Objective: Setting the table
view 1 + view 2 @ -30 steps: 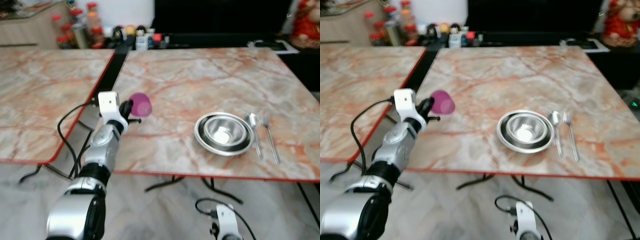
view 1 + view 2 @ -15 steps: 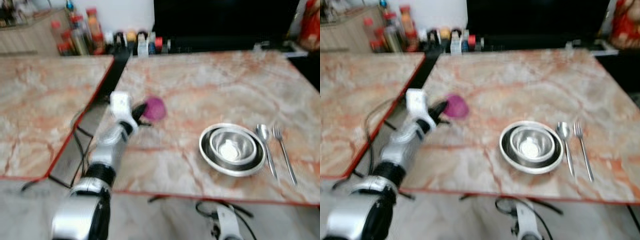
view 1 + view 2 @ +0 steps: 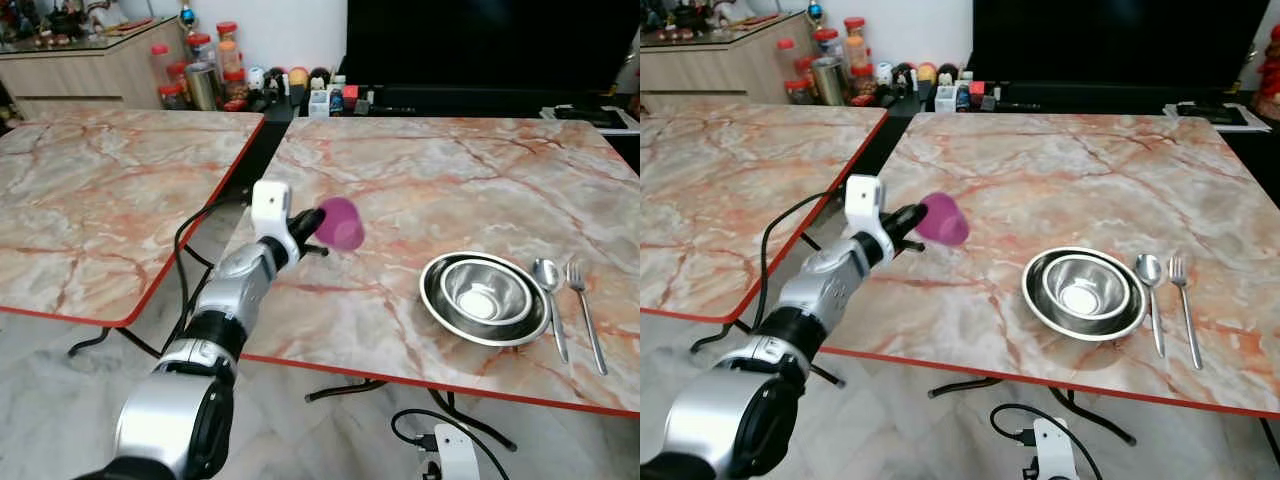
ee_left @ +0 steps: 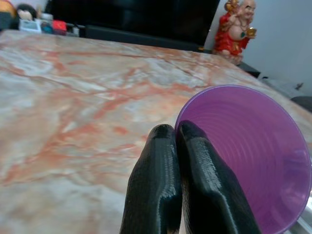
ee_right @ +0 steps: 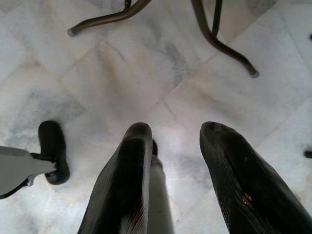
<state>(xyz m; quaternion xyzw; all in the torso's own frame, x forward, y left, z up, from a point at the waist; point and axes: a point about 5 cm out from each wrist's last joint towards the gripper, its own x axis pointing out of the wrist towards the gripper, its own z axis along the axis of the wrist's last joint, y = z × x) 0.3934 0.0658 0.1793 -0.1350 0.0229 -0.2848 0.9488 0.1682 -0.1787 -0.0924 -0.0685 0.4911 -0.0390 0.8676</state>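
Two marble-topped tables with red edging stand side by side, a dark gap between them, and jars and small bottles (image 3: 215, 75) line the back beside a wooden cabinet. Over the near left part of the right-hand table (image 3: 470, 170) the left arm reaches forward, and its left gripper (image 3: 300, 225) is pinched tight on the rim of a purple cup (image 3: 340, 222), which hangs tipped on its side well above the marble. From the left wrist view the two black fingers (image 4: 161, 190) sit pressed together on the cup's rim (image 4: 243, 156), its ribbed inside facing the camera, and a red figurine (image 4: 236, 27) stands off past the table's far corner. Further right on the same table rests a steel plate (image 3: 432, 295) with a steel bowl (image 3: 485, 290) nested in it. Just beside the plate lie a spoon (image 3: 550, 300) and then a fork (image 3: 583, 310), parallel, handles toward the near edge. Down low, the right gripper (image 5: 173, 161) hangs over the pale tiled floor (image 5: 97, 73) by the table legs, its fingers parted and holding nothing.
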